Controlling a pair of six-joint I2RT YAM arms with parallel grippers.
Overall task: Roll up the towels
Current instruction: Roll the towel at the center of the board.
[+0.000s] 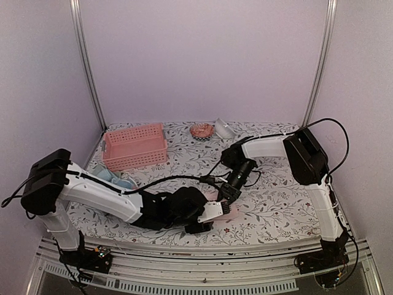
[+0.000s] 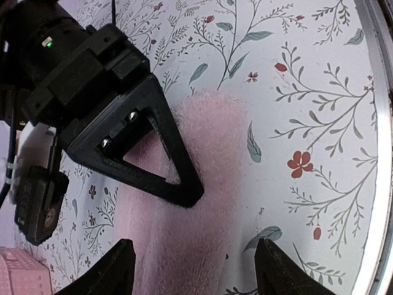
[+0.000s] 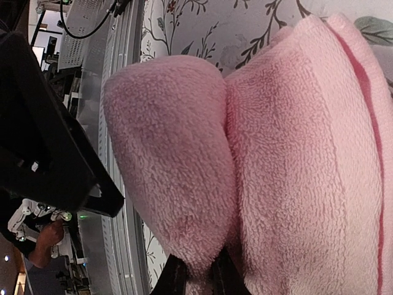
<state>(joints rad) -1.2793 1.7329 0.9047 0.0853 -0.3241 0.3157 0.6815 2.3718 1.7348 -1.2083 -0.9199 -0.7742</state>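
The right gripper (image 3: 195,273) is pinching a fold of the pink towel (image 3: 295,160), jaws clamped on it. The left gripper (image 2: 195,270) is standing with jaws apart, straddling the same towel. The towel is lying on the floral table (image 2: 307,92) between both arms.

Fluffy pink towel (image 3: 295,153) lies partly rolled; light-blue towel (image 1: 117,179) sits well apart.
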